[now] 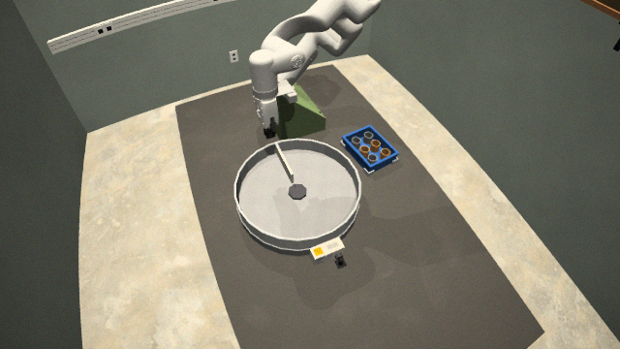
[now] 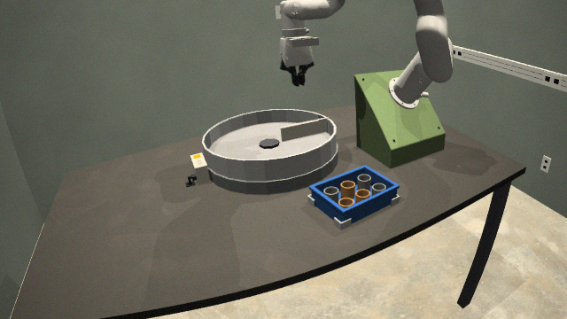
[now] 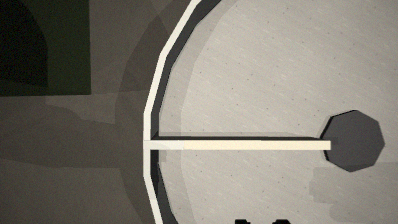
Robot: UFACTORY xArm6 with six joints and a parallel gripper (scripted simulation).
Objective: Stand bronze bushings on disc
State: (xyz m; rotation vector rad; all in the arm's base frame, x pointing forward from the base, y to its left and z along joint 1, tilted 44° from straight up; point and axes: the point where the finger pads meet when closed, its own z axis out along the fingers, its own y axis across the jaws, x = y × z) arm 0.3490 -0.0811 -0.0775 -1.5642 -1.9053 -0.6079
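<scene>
At the near side of the turntable, the blue crate [image 1: 356, 154] [image 2: 372, 207] sits level within its corner guides [image 1: 369, 170] [image 2: 343, 222], holding three bronze bushings [image 1: 376, 148] [image 2: 347, 191] and three steel bushings [image 1: 368, 141] [image 2: 364, 183]. Beyond it, a pale divider [image 1: 285, 162] [image 2: 306, 129] [image 3: 250, 145] runs from the turntable's rim toward the dark hub [image 1: 297, 192] [image 2: 269, 143] [image 3: 354, 141] above the disc [image 1: 266, 208] [image 2: 239, 143] [image 3: 250, 75]. Farther back, the xArm Gripper [image 1: 269, 134] [image 2: 299, 83] [image 3: 261, 221] hangs pointing down, its fingers nearly together and empty.

The top view looks steeply down from high and far back, facing the arm [image 1: 263, 73] [image 2: 431, 49]; the exterior view looks lower and slantwise from the crate [image 1: 356, 153] [image 2: 369, 206] side; the wrist view looks closely down; all share the turntable's hub [image 1: 297, 192] [image 2: 269, 143] [image 3: 354, 141].
</scene>
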